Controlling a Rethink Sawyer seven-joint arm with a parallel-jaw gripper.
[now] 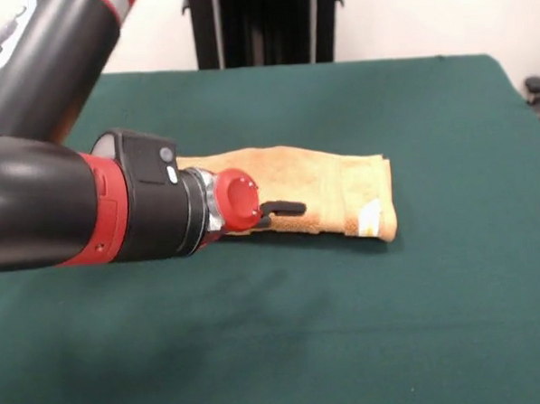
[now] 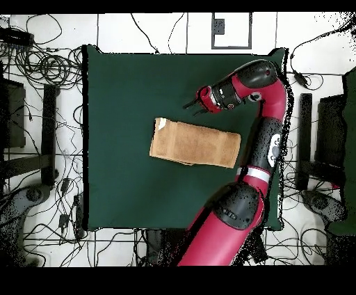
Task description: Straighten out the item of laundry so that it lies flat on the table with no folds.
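The orange-tan towel [image 1: 328, 185] lies folded over itself in a long rectangle near the middle of the green table [image 1: 428, 103]. Its white tag [image 1: 369, 217] shows at the right end. In the overhead view the towel [image 2: 195, 144] lies slightly askew, with the tag [image 2: 161, 124] at its left end. My gripper [image 1: 280, 212] is open and empty, held above the table. In the front view it overlaps the towel's left front part. In the overhead view the gripper [image 2: 190, 106] hovers over bare table [image 2: 118, 90], just past the towel's upper edge.
My thick arm [image 1: 62, 208] fills the left of the front view and hides the towel's left end. The black pedestal [image 1: 261, 21] stands behind the table. Cables and stands [image 2: 42, 104] surround the table on the floor.
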